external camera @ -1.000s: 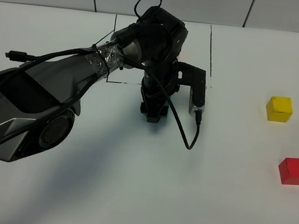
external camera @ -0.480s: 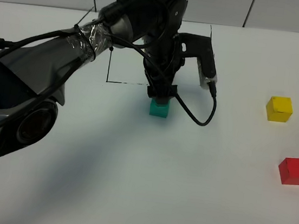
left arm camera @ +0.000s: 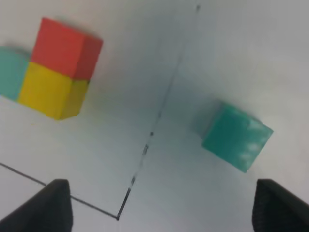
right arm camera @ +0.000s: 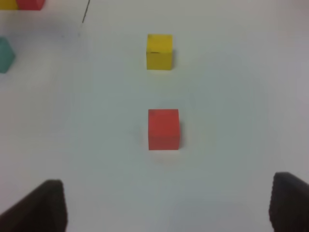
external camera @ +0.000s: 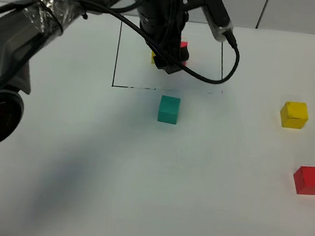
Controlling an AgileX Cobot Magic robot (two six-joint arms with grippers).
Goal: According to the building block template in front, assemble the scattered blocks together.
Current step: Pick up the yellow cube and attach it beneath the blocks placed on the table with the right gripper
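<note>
The loose teal cube point(external camera: 169, 109) stands on the white table just in front of the drawn rectangle; it also shows in the left wrist view point(left arm camera: 236, 137). My left gripper point(external camera: 172, 64) is open and empty, raised above the rectangle and behind the teal cube; its dark fingertips point(left arm camera: 53, 205) frame the wrist view. The template point(left arm camera: 53, 72), teal, yellow and red, lies inside the rectangle, mostly hidden behind the arm in the high view point(external camera: 183, 44). The yellow cube point(external camera: 294, 114) and red cube point(external camera: 309, 180) sit far right. My right gripper point(right arm camera: 166, 208) is open, short of the red cube point(right arm camera: 163, 129) and yellow cube point(right arm camera: 159, 51).
A thin black rectangle outline point(external camera: 116, 61) is drawn on the table at the back centre. The left arm's black cable point(external camera: 233, 61) loops out over the rectangle's right side. A tiled wall point(external camera: 302, 15) bounds the table at the back.
My left gripper has let go of the teal cube, risen and drawn back over the rectangle. The teal cube stays on the table. The yellow and red cubes have not moved.
</note>
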